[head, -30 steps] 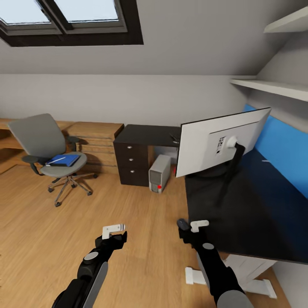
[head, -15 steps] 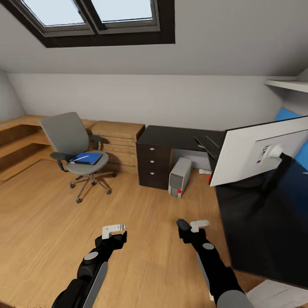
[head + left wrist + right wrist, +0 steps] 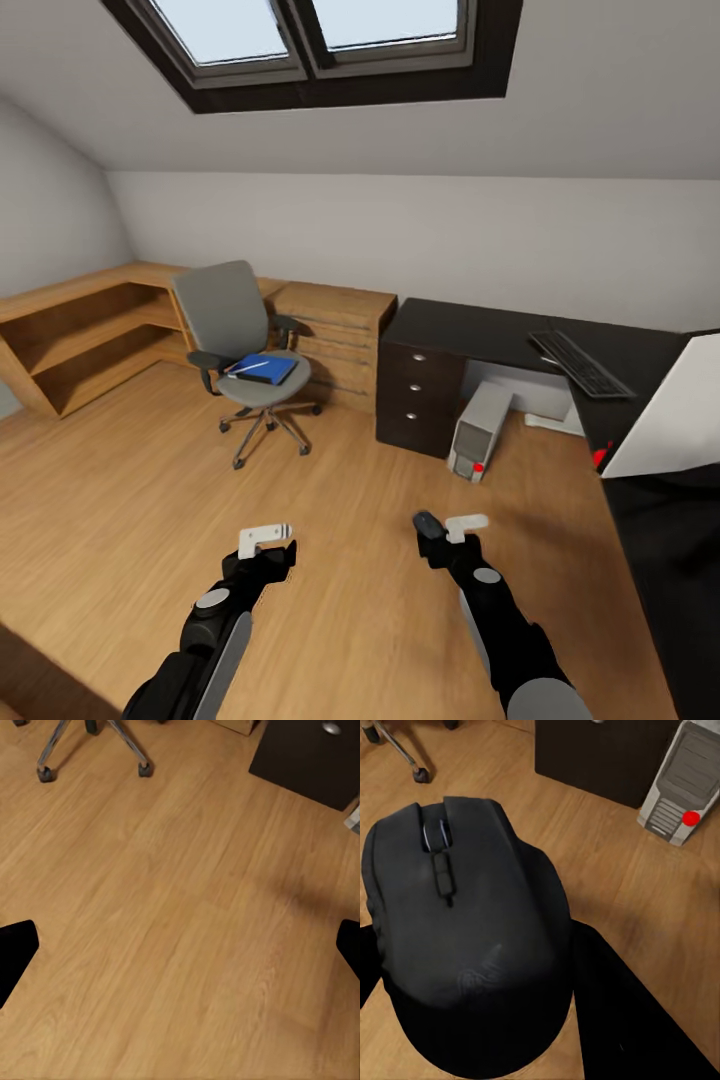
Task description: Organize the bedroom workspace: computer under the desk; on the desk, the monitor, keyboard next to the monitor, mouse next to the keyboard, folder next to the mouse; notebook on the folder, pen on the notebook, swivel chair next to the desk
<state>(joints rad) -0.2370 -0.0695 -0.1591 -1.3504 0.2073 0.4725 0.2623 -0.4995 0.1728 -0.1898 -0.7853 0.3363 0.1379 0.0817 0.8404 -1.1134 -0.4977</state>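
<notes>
Above the wooden floor [image 3: 120, 520], my right fingers [image 3: 375, 945] were closed on the mouse [image 3: 465, 937].
My left fingers [image 3: 15, 952] were apart and empty; the folder [image 3: 264, 368] lay on the swivel chair [image 3: 240, 340], the keyboard [image 3: 580, 363] on the worktop [image 3: 470, 335].

The floor [image 3: 120, 520] is smooth, warm-toned wood planking. The mouse [image 3: 465, 945] looks like matt black plastic. The chair [image 3: 235, 330] has grey cloth upholstery, and the desk [image 3: 470, 335] is matt black.
</notes>
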